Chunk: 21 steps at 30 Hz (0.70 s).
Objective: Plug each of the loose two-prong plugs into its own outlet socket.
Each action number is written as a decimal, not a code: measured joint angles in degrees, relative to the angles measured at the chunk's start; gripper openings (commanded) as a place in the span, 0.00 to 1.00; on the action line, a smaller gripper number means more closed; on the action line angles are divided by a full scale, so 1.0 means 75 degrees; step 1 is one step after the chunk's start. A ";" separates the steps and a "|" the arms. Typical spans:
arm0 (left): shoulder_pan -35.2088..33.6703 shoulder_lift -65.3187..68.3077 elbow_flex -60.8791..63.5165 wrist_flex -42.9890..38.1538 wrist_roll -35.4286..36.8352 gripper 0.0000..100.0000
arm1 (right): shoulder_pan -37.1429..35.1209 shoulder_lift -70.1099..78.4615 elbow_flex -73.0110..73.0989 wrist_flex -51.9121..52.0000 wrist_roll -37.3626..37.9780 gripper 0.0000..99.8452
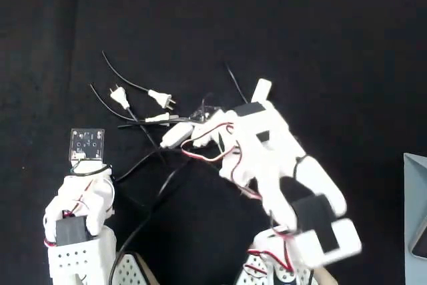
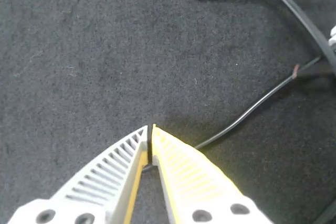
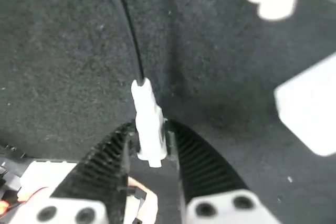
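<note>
Plug [image 3: 145, 103] in right claw [image 3: 151, 130] (black cord [image 3: 126, 24])

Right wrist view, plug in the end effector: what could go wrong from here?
The right end effector grips the plug with the cord leaving its far end, so the prongs likely face the wrist; insertion may need a regrasp. Towing that cord could drag the loose plugs nearby.

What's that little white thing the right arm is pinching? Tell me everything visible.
It is a small white plug, plastic by its look, narrow and elongated. The right tool is shut on its body, a black finger on each side. A thin black cable leaves its far end.
</note>
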<state>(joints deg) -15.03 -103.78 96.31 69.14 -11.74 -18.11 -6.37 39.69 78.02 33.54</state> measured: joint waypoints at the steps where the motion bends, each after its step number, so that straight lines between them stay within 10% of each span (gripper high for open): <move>1: 0.0000 0.0000 0.0000 0.0000 0.0000 0.03 | 0.0000 -0.0375 0.0000 0.0117 0.0000 0.01; 21: 0.0574 -0.0035 -0.1266 0.0152 -0.1125 0.03 | -0.0012 -0.6166 0.0821 0.0141 -0.3212 0.01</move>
<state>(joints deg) -10.73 -104.04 86.81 70.29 -20.18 -18.20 -52.62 45.85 79.08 9.45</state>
